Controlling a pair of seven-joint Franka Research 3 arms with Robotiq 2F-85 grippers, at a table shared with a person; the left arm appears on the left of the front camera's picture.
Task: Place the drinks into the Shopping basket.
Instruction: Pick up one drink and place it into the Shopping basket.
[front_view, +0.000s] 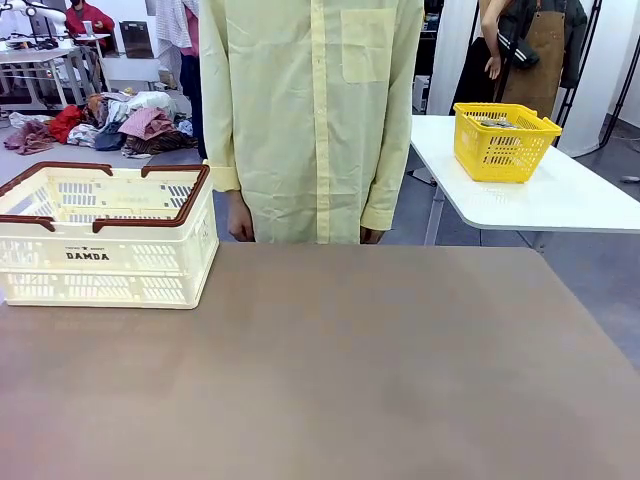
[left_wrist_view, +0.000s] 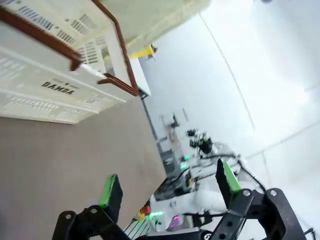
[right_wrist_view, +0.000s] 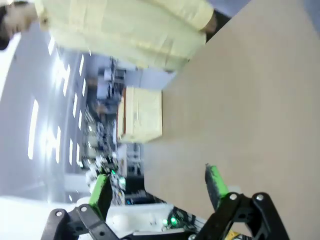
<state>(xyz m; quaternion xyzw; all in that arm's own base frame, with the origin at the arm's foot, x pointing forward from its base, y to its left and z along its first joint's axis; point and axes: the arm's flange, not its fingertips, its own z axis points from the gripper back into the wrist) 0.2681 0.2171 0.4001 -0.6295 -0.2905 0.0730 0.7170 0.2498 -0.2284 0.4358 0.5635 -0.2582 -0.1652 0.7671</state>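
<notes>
The slotted cream plastic basket (front_view: 105, 240), brown-rimmed, is seen on the smooth matte table (front_view: 380, 370); the left gripper (left_wrist_view: 168, 181) and right gripper (right_wrist_view: 157, 184) are spread wide, empty.

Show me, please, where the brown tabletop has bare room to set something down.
The brown tabletop is bare from the cream-white slotted plastic basket to the table's right edge, and from the person in the pale yellow shirt at the far edge to the near edge. The strip before the basket is bare too. Only the far left corner is crowded.
</notes>
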